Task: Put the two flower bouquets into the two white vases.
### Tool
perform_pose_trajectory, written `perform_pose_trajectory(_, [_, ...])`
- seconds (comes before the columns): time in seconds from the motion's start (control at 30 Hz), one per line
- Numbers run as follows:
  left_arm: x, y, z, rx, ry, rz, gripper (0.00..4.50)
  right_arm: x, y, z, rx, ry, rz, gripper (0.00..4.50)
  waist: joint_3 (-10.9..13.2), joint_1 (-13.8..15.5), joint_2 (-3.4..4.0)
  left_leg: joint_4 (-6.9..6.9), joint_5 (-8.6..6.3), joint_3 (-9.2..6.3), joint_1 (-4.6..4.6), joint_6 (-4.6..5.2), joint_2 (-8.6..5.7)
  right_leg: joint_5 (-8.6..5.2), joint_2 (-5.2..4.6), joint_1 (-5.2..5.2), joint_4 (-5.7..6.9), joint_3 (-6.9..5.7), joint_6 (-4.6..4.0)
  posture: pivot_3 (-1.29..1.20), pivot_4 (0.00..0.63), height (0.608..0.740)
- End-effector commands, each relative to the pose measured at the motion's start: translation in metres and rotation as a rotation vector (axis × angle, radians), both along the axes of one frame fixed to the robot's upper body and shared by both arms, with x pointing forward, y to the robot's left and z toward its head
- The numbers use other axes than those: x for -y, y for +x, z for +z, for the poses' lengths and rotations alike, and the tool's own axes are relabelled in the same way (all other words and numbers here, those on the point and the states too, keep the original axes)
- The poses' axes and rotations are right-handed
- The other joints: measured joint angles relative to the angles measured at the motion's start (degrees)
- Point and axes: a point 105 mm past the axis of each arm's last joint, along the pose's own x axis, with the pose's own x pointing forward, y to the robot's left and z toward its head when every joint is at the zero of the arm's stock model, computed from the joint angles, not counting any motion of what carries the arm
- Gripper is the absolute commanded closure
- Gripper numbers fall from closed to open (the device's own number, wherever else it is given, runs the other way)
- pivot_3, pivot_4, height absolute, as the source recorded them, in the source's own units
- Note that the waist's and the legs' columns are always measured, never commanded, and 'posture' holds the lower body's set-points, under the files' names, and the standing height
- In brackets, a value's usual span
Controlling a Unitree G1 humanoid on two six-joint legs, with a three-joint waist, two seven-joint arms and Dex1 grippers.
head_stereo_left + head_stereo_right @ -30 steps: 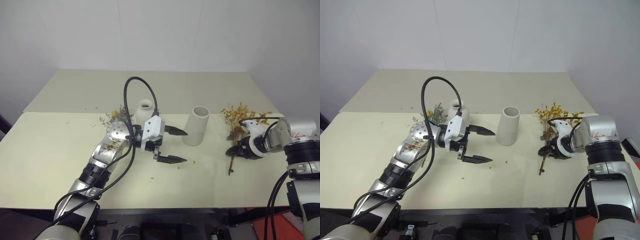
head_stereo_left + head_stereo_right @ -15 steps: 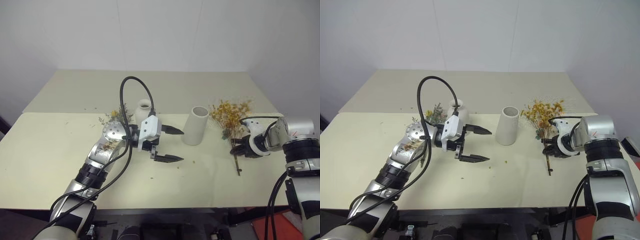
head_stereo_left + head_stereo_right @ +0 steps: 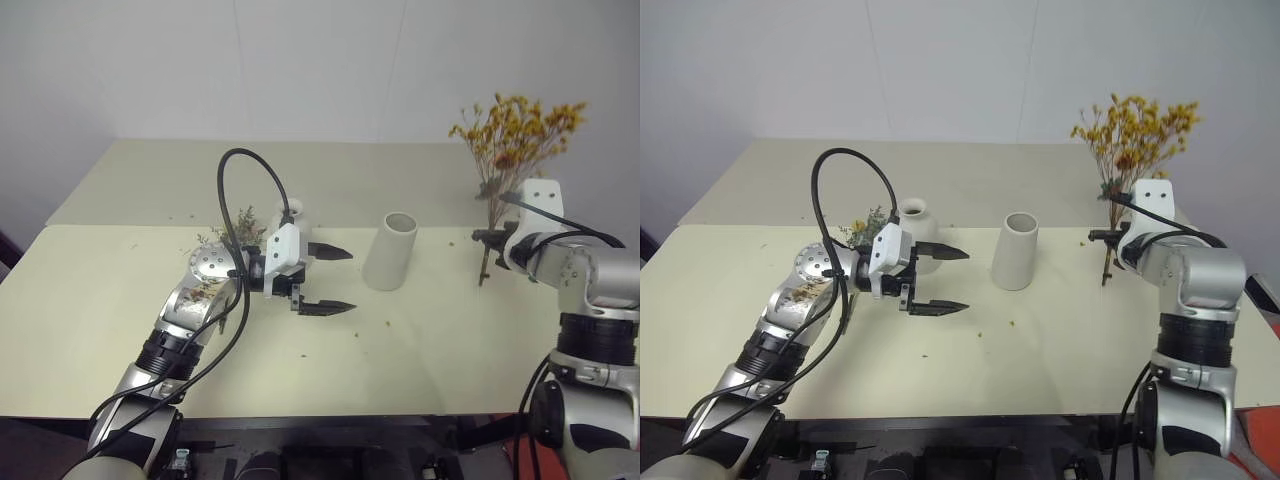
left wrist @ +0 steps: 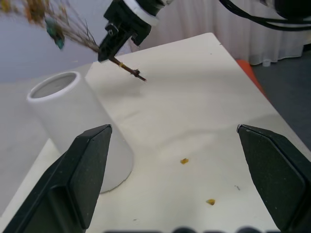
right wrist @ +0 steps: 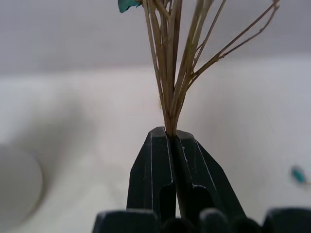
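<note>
My right gripper (image 3: 486, 238) is shut on the brown stems of the mustard-yellow bouquet (image 3: 515, 132) and holds it upright above the table at the right, stem ends hanging just below the fingers. The wide-mouthed white vase (image 3: 389, 251) stands at mid-table, left of that bouquet. Behind my left arm stands the bottle-shaped white vase (image 3: 914, 222), with the grey-green sprig (image 3: 236, 229) lying beside it. My left gripper (image 3: 330, 279) is open and empty, pointing toward the wide-mouthed vase (image 4: 77, 126). In the right wrist view the pads (image 5: 160, 160) pinch the stems (image 5: 170, 77).
The cream table (image 3: 420, 340) carries small flower crumbs (image 3: 305, 354) scattered over it. A white wall rises behind the far edge. A black cable (image 3: 250, 190) loops above my left forearm.
My right gripper closed on the yellow bouquet's stems, lifted it off the table and swung it upright. My left gripper drifted slightly left and stayed open.
</note>
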Motion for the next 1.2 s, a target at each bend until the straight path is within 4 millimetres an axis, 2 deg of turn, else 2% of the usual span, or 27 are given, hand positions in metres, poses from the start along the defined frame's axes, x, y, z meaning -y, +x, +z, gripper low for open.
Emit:
perform_pose_trajectory(0.03, [-0.010, 0.002, 0.015, 0.046, -0.015, 0.027, 0.00, -0.003, -0.016, 0.064, 0.390, -0.012, -0.067, 4.46, 0.0, -0.2, 0.02, -0.01, 0.00, 0.00, 0.00, 0.00, 0.01, 0.00, 0.02, -0.01, 0.00, 0.00, 0.00, 0.00, 0.150, 0.740])
perform_pose_trajectory(0.13, [-0.016, 0.004, 0.017, 0.052, -0.014, 0.051, 0.00, -0.009, -0.025, 0.080, 0.516, 0.054, -0.098, 4.46, 0.0, -0.1, 0.02, -0.01, 0.00, -0.01, -0.01, 0.00, 0.01, 0.03, 0.01, -0.02, 0.00, -0.01, -0.05, 0.00, 0.150, 0.740])
perform_pose_trajectory(0.23, [-0.022, 0.006, 0.018, 0.058, -0.011, 0.075, 0.00, -0.022, -0.035, 0.088, 0.592, 0.075, -0.086, 4.46, 0.0, 0.0, 0.04, -0.01, 0.00, -0.01, -0.01, 0.00, 0.01, 0.06, -0.01, -0.01, 0.00, -0.01, -0.10, 0.00, 0.150, 0.740])
perform_pose_trajectory(0.37, [-0.028, 0.008, 0.020, 0.062, -0.014, 0.100, 0.00, -0.049, -0.045, 0.091, 0.638, 0.142, -0.036, 4.46, 0.0, 0.0, 0.05, -0.01, 0.00, -0.02, 0.00, 0.00, 0.02, 0.05, 0.00, -0.02, 0.01, -0.02, -0.11, 0.00, 0.150, 0.740])
perform_pose_trajectory(0.47, [-0.031, 0.009, 0.021, 0.063, -0.018, 0.111, 0.00, -0.070, -0.046, 0.088, 0.606, 0.241, 0.060, 4.46, 0.0, -0.2, 0.06, -0.01, 0.00, -0.03, 0.02, 0.00, 0.02, 0.06, 0.00, -0.02, 0.05, -0.02, -0.12, 0.00, 0.150, 0.740])
perform_pose_trajectory(0.57, [-0.034, 0.012, 0.022, 0.059, -0.034, 0.134, 0.00, -0.096, -0.052, 0.090, 0.619, 0.180, 0.130, 4.46, 0.0, -0.2, 0.09, -0.01, 0.00, -0.04, 0.05, 0.00, 0.03, 0.05, 0.01, -0.02, 0.09, -0.02, -0.12, 0.00, 0.150, 0.740])
perform_pose_trajectory(0.67, [-0.038, 0.013, 0.019, 0.058, -0.029, 0.147, 0.00, -0.111, -0.053, 0.086, 0.619, 0.155, 0.169, 4.46, 0.0, -0.5, 0.10, -0.01, 0.00, -0.04, 0.07, 0.00, 0.03, 0.04, 0.03, -0.02, 0.09, -0.03, -0.14, 0.00, 0.150, 0.740])
perform_pose_trajectory(0.93, [-0.043, 0.012, 0.020, 0.065, -0.037, 0.172, 0.00, -0.129, -0.046, 0.071, 0.596, 0.142, 0.230, 4.46, 0.0, -0.9, 0.09, -0.01, 0.00, -0.05, 0.03, 0.00, 0.01, 0.04, -0.01, -0.01, 0.04, -0.04, -0.14, 0.00, 0.150, 0.740])
perform_pose_trajectory(1.2, [-0.051, 0.012, 0.018, 0.069, -0.033, 0.204, 0.00, -0.133, -0.036, 0.053, 0.567, 0.093, 0.257, 4.46, 0.0, -1.2, 0.10, -0.03, 0.00, -0.07, 0.05, 0.00, 0.03, 0.03, 0.01, -0.01, 0.05, -0.05, -0.14, 0.00, 0.150, 0.740])
